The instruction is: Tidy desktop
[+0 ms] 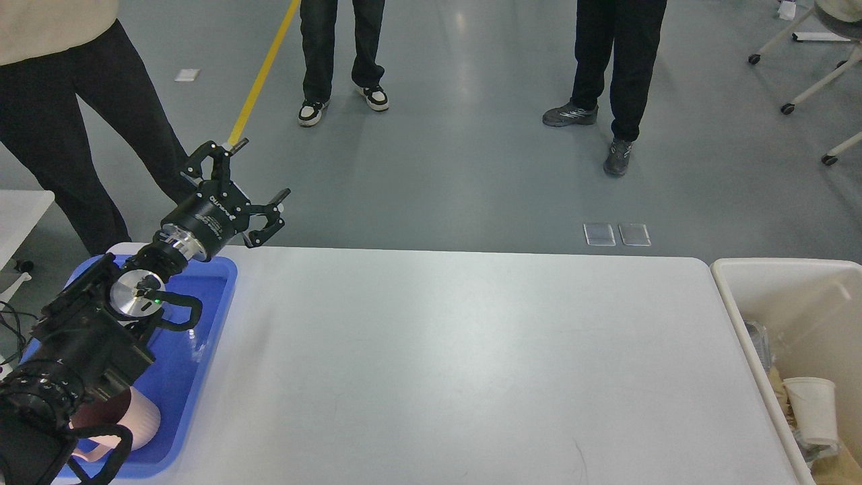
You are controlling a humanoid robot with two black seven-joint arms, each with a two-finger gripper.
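The left claw (252, 185) stood spread open and empty above the far left corner of the large glossy white table (458, 357), which stretched away to its right. White lettering on the claw's black wrist was too small to read. Just below it, the shallow blue plastic tray (202, 323) held a smooth pink mug (138, 424), partly hidden by the arm. Far to the right, a cream-white rectangular bin (741, 296) contained a white paper cup (811, 401) and crumpled waste.

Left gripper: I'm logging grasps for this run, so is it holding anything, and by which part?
Nothing is held. The left gripper is open and empty, above the far edge of the blue tray.
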